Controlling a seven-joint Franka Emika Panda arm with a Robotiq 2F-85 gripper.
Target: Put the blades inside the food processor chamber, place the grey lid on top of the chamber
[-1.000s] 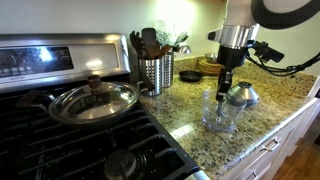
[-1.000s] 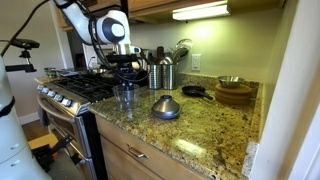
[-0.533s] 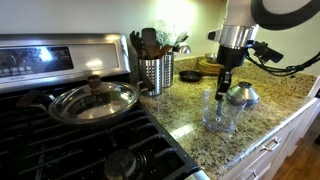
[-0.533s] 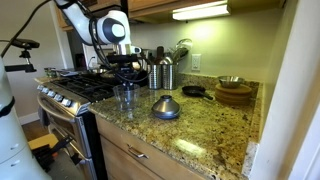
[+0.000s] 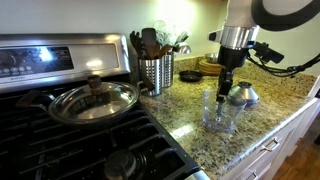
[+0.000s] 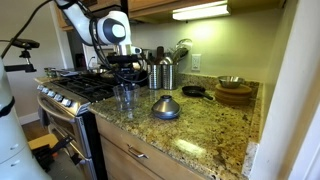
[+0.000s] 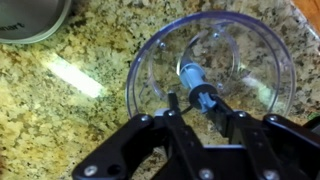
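Note:
The clear food processor chamber [image 5: 220, 114] stands on the granite counter, also seen in an exterior view [image 6: 125, 98]. My gripper [image 5: 224, 88] hangs straight above it. In the wrist view the gripper [image 7: 193, 103] is opening around the blades [image 7: 190, 75], a slim spindle with a blue hub, which reach down inside the chamber [image 7: 150, 50]. The grey lid [image 5: 241, 95] lies on the counter just beside the chamber, apart from it. It also shows in an exterior view [image 6: 165, 107] and in the top corner of the wrist view [image 7: 30, 15].
A perforated steel utensil holder [image 5: 155, 70] stands behind the chamber. A pan with a lid [image 5: 93, 100] sits on the gas stove [image 5: 60, 140]. A metal bowl [image 6: 234, 94] and a small dark pan [image 6: 195, 92] are farther along the counter. The counter edge is close by.

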